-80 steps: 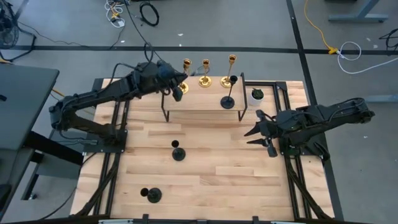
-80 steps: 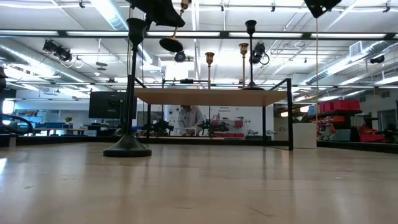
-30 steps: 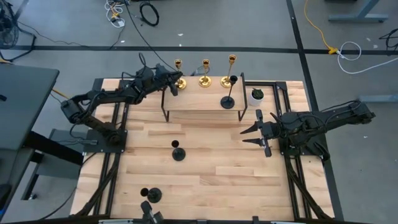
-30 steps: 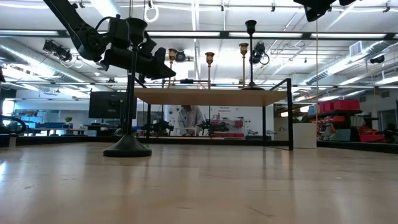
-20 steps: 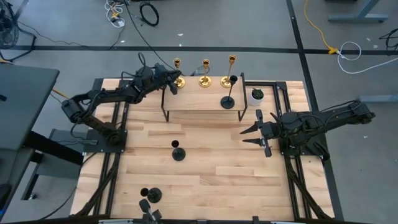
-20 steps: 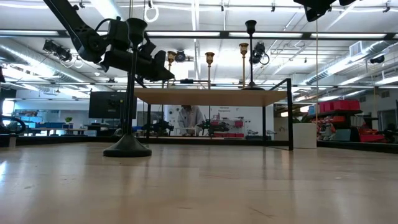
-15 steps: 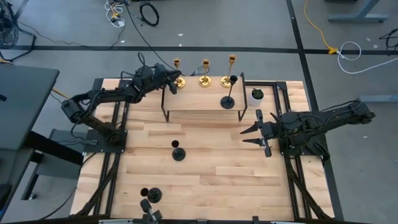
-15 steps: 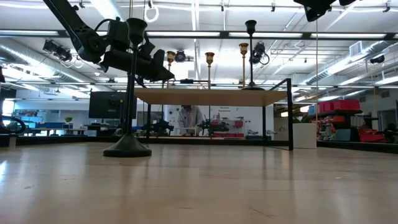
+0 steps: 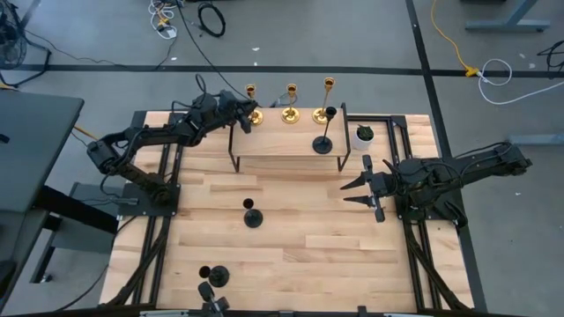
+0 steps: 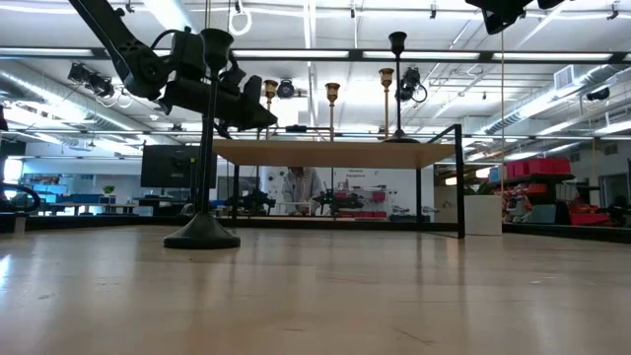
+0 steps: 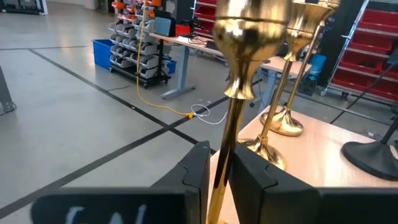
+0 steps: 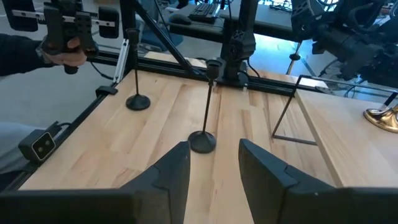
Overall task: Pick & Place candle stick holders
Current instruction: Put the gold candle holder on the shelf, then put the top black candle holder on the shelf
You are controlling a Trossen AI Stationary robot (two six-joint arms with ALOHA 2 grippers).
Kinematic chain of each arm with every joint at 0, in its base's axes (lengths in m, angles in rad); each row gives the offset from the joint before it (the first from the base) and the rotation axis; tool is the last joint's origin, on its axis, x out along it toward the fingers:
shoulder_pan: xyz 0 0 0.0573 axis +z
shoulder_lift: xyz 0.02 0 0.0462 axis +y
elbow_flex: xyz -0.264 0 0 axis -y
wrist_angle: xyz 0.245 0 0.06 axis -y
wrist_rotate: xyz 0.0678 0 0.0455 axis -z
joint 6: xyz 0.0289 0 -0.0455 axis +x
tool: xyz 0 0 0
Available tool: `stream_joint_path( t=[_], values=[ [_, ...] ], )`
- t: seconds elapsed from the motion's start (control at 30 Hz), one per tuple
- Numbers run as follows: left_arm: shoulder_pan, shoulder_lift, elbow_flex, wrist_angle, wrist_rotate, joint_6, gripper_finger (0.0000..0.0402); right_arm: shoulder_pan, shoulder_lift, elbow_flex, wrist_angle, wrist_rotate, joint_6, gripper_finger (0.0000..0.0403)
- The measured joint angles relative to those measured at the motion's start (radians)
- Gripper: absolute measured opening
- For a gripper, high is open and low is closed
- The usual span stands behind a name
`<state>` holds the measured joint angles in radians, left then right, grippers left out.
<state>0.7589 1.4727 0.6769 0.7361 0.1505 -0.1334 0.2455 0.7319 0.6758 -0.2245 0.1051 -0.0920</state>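
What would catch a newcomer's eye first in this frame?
The three gold candle stick holders in a row at the back of the raised shelf, with the left gripper opening around the leftmost gold holder. Next, two black holders standing on the table below, the right gripper waiting open at the table's right side.

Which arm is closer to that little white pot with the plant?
The right. Its gripper hovers just in front of the pot at the table's right edge; the left gripper is across the shelf, releasing a gold holder.
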Motion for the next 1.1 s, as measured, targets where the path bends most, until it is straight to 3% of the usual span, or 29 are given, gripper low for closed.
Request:
stream_joint_path(
  t=[0.17, 0.53, 0.73, 1.1],
  values=[
    [0.0, 0.0, 0.0, 0.015, -0.007, -0.004, 0.0082, 0.0, 0.0, 0.0, 0.0, 0.0, 0.0, 0.0135],
    [-0.001, -0.007, 0.0, 0.033, 0.011, 0.0, 0.0187, 0.0, 0.0, 0.0, -0.006, 0.0, 0.0, 0.0135],
    [-0.001, -0.056, 0.0, -0.006, 0.039, 0.036, 0.0216, 0.0, 0.0, 0.0, -0.008, 0.0, 0.0, 0.0135],
    [-0.015, -0.31, 0.0, -0.416, 0.059, 0.102, 0.022, 0.0, 0.0, 0.0, -0.008, 0.0, 0.001, 0.0135]
  ],
)
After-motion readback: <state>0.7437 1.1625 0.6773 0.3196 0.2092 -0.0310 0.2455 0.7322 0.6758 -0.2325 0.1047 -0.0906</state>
